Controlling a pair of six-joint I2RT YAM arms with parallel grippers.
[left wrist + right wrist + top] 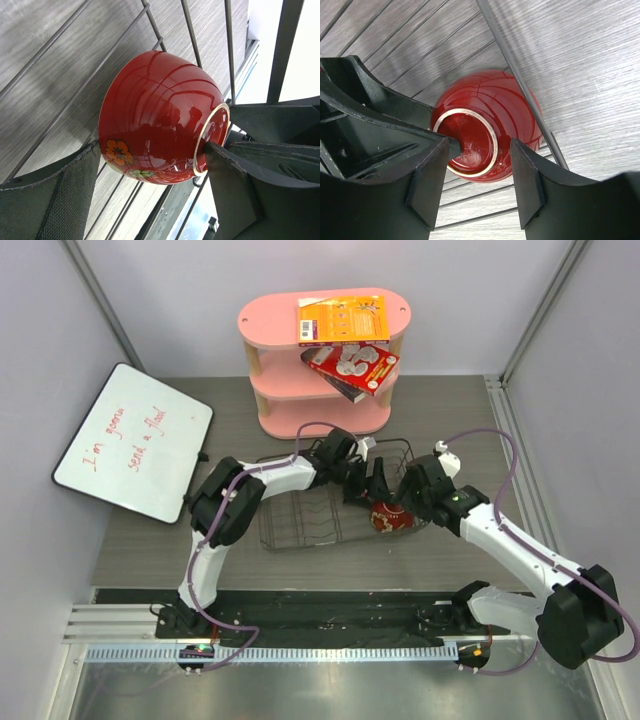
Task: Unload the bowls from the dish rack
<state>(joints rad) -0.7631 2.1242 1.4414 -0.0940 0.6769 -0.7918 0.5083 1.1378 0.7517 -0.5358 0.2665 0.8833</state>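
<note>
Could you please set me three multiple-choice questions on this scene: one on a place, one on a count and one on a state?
1. In the top view, where is the red bowl relative to the dish rack?
A. at its left end
B. at its right end
C. outside it altogether

2. How many bowls show in the rack?
A. one
B. three
C. four

3. How does the bowl sit?
A. upright on its foot
B. in broken pieces
C. tipped over, with its foot ring exposed

Answers:
1 B: it lies among the wires at the right end.
2 A: only the red one shows.
3 C: the right wrist view looks straight at the gold-edged foot ring.
</note>
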